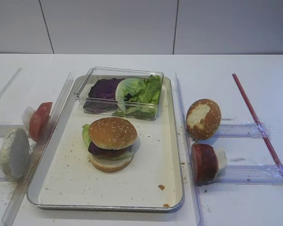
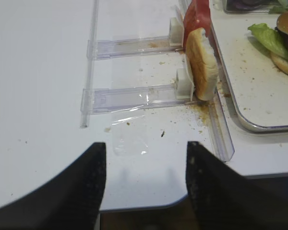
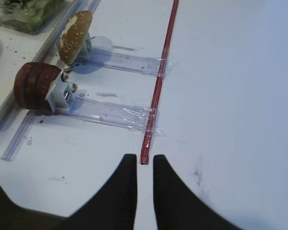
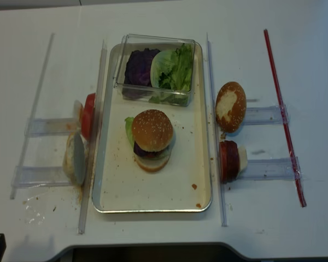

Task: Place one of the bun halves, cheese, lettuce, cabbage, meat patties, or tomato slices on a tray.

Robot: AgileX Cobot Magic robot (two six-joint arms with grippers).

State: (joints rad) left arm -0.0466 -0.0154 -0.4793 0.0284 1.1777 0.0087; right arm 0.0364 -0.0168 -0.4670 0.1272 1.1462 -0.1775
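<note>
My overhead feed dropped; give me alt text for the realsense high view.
An assembled burger sits mid-tray, behind it a clear box of cabbage and lettuce. Spare ingredients stand in holders on both sides; a gripper tip shows at the bottom left corner.

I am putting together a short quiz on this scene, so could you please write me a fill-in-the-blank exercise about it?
1. The assembled burger sits on the ____.
2. The clear plastic box holds purple cabbage and green ____.
3. The right gripper is ____.
4. The left gripper is ____.

Missing words: tray; lettuce; shut; open
</note>
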